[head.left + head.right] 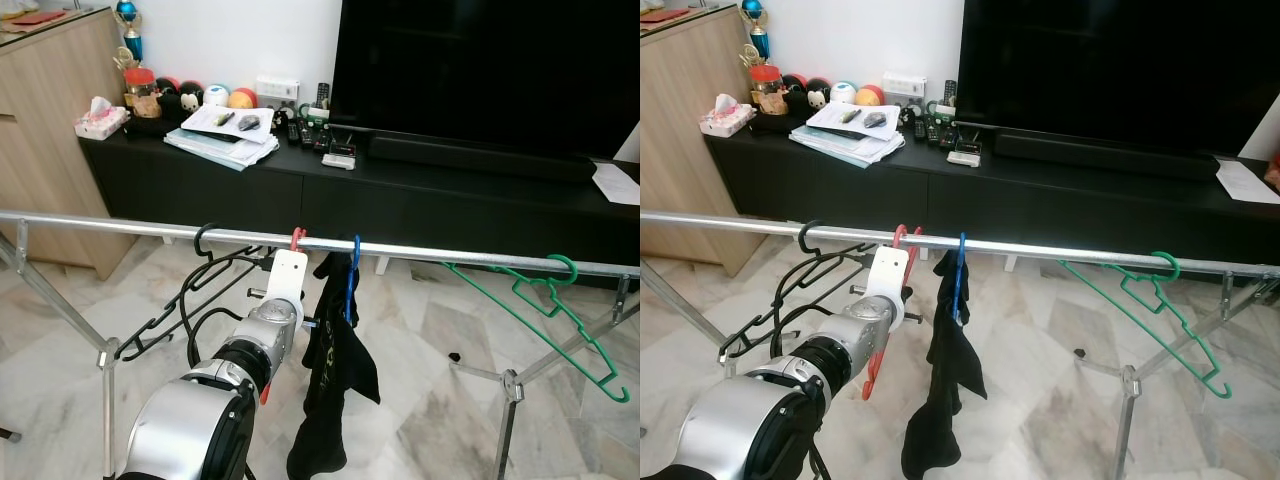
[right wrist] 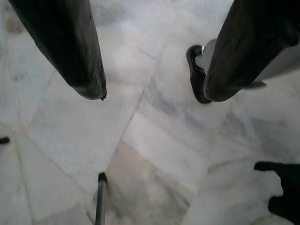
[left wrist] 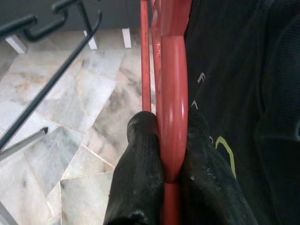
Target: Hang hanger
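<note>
Left gripper [image 3: 171, 140]: we see its black fingers clenched on the red plastic hanger [image 3: 173, 93]; our own silver arm hides most of that hanger in the head views.
Red hanger's hook: over the silver metal rail [image 1: 450, 254], at 9 o'clock of the blue hanger carrying a black garment [image 1: 335, 370].
Right gripper [image 2: 152, 93]: released, fingers apart above marble floor [image 2: 154, 140].

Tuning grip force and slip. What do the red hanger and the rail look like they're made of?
Red hanger: looks like glossy moulded plastic, with a bright highlight streak along its smooth rounded bar. The left claw is shut on it.
Rail: looks like bare metal tube, silver-grey with a dull sheen, probably steel or aluminium; the pictures can't settle which.
</note>
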`<state>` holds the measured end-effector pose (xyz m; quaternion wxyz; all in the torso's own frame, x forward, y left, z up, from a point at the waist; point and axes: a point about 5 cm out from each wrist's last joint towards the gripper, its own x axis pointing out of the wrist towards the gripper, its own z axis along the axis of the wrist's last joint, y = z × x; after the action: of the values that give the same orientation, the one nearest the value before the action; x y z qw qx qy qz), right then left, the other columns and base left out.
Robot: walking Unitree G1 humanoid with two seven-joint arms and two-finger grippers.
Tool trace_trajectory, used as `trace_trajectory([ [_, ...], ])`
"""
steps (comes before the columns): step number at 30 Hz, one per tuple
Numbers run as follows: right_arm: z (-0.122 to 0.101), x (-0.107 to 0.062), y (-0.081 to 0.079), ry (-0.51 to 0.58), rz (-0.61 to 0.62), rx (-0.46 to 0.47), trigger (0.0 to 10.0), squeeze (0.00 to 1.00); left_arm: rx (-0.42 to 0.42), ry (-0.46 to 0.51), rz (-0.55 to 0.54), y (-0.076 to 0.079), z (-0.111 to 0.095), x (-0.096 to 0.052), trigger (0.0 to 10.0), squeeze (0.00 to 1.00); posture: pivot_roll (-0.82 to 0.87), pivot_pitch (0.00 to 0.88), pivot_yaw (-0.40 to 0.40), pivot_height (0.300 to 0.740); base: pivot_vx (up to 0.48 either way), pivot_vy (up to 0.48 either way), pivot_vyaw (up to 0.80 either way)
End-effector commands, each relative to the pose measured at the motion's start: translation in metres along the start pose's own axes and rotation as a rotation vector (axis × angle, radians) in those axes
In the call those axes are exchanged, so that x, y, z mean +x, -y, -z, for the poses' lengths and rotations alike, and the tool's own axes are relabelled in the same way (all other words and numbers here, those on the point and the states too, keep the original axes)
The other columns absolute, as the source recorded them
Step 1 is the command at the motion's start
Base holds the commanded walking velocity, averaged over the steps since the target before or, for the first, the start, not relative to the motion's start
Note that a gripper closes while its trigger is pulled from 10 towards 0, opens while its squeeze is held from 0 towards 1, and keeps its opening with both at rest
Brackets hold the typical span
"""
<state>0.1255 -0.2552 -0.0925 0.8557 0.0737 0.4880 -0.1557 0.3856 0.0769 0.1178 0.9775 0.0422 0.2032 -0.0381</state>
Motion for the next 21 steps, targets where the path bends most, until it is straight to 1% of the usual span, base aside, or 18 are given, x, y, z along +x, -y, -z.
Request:
trace_trajectory([
  [1,0.004,-0.002,0.005,-0.001,0.011,0.004,10.0,0.0,0.032,-0.011,-0.019,-0.003,0.002,0.0,10.0,0.0,-0.26,0.125,-0.082,0.74,0.0,0.0,0.0],
  [2,0.005,-0.002,0.005,-0.003,0.01,0.005,10.0,0.0,0.035,-0.007,-0.024,-0.005,0.001,0.0,10.0,0.0,-0.25,0.137,-0.068,0.74,0.0,0.0,0.0],
  [3,0.008,-0.002,0.003,-0.004,0.005,0.013,10.0,0.0,0.049,-0.004,-0.033,-0.01,-0.001,0.001,10.0,0.0,-0.24,0.153,-0.041,0.74,0.0,0.0,0.0],
  [5,0.012,-0.003,0.0,-0.005,0.0,0.026,10.0,0.0,0.066,-0.001,-0.044,-0.016,-0.001,0.001,10.0,0.0,-0.23,0.165,-0.018,0.74,0.0,0.0,0.0],
  [6,0.014,-0.003,-0.002,-0.006,-0.002,0.039,10.0,0.0,0.09,0.001,-0.05,-0.02,-0.001,0.001,10.0,0.0,-0.23,0.169,-0.008,0.74,0.0,0.0,0.0],
  [7,0.017,-0.003,-0.005,-0.007,-0.007,0.052,10.0,0.0,0.118,0.005,-0.06,-0.026,0.0,0.002,10.0,0.0,-0.22,0.18,0.023,0.74,0.0,0.0,0.0],
  [8,0.017,-0.003,-0.005,-0.007,-0.007,0.052,10.0,0.0,0.118,0.005,-0.06,-0.026,0.0,0.002,10.0,0.0,-0.22,0.18,0.023,0.74,0.0,0.0,0.0],
  [9,0.019,-0.003,-0.007,-0.008,-0.011,0.057,10.0,0.0,0.126,0.005,-0.065,-0.03,0.0,0.002,10.0,0.0,-0.21,0.184,0.036,0.74,0.0,0.0,0.0],
  [10,0.023,-0.004,-0.012,-0.011,-0.019,0.074,10.0,0.0,0.14,0.004,-0.072,-0.035,0.001,0.002,10.0,0.0,-0.2,0.198,0.066,0.74,0.0,0.0,0.0],
  [12,0.026,-0.004,-0.016,-0.012,-0.022,0.089,10.0,0.0,0.152,0.003,-0.074,-0.038,0.001,0.002,10.0,0.0,-0.2,0.198,0.066,0.74,0.0,0.0,0.0],
  [15,0.03,-0.004,-0.022,-0.017,-0.024,0.114,10.0,0.0,0.167,0.004,-0.077,-0.042,0.001,0.002,10.0,0.0,-0.19,0.216,0.104,0.74,0.0,0.0,0.0],
  [16,0.031,-0.004,-0.023,-0.017,-0.024,0.12,10.0,0.0,0.161,0.004,-0.074,-0.042,0.001,0.002,10.0,0.0,-0.18,0.215,0.108,0.74,0.0,0.0,0.0],
  [17,0.031,-0.004,-0.024,-0.018,-0.024,0.13,10.0,0.0,0.134,0.012,-0.054,-0.041,-0.001,0.002,10.0,0.0,-0.18,0.216,0.112,0.74,0.0,0.0,0.0],
  [19,0.031,-0.004,-0.027,-0.018,-0.025,0.136,10.0,0.0,0.118,0.035,-0.028,-0.04,-0.004,0.002,10.0,0.0,-0.18,0.211,0.124,0.74,0.0,0.0,0.0],
  [21,0.031,-0.004,-0.029,-0.017,-0.027,0.145,10.0,0.0,0.042,0.061,0.033,-0.037,-0.005,0.002,10.0,0.0,-0.17,0.201,0.129,0.74,0.0,0.0,0.0],
])
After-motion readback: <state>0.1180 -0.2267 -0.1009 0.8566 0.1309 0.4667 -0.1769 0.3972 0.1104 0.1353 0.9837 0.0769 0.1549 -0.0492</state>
